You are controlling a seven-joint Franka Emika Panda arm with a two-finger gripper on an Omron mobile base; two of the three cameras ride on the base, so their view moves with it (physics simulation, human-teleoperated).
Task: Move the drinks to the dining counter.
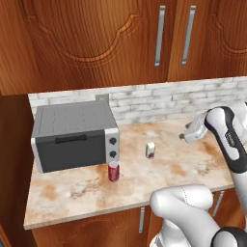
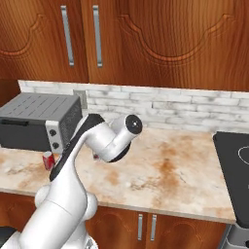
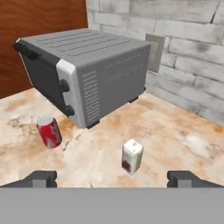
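Grey toaster oven: far left of the marbled counter, at about 9 o'clock from the drinks; dark door and handle face front, two knobs on its silver right panel.
Red can: upright with silver top, just beside the oven's front right corner, at roughly 7 o'clock from the carton; in the hand view it stands near the oven's knob end.
White carton: small, red mark low on its face, upright on bare counter, apart from the can and oven; in the hand view it sits at 12 o'clock between the fingertips.
Gripper: jaws spread wide, nothing between them, above the counter, clear of both drinks.
Backsplash: white brick, with wall outlet behind the oven.
Upper cabinets: brown wood, silver bar handles.
Cooktop: black, far right in the right base view.
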